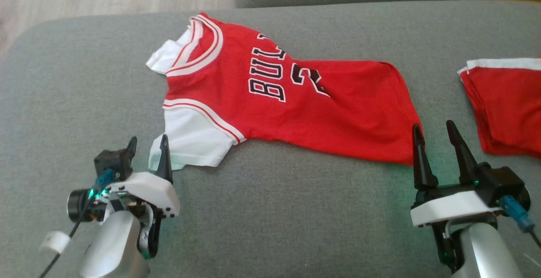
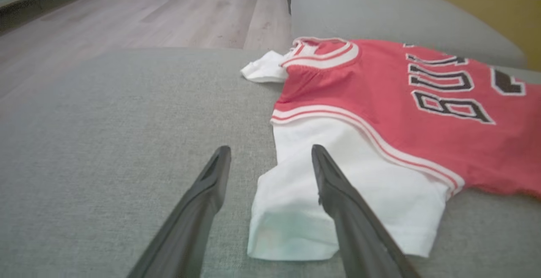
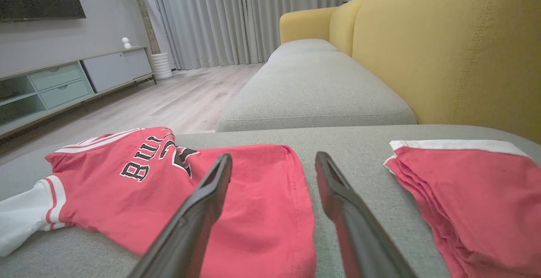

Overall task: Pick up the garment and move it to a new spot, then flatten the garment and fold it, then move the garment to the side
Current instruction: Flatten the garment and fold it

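Note:
The garment (image 1: 279, 96) is a red jersey with white sleeves and black lettering, lying spread on the grey sofa seat (image 1: 270, 210), neck to the left and hem to the right. It also shows as the garment (image 2: 405, 104) and the garment (image 3: 169, 185). My left gripper (image 1: 148, 151) stands open at the near white sleeve (image 2: 304, 202), its right finger over the sleeve's edge. My right gripper (image 1: 435, 136) is open just off the hem's near corner, its left finger (image 3: 203, 202) over the red cloth.
A second red cloth with white trim (image 1: 507, 104) lies folded at the right edge of the seat. The yellow backrest (image 3: 444, 50) runs along the right. Another grey cushion (image 3: 312, 88) lies beyond, and wooden floor (image 2: 148, 12) past the seat's left end.

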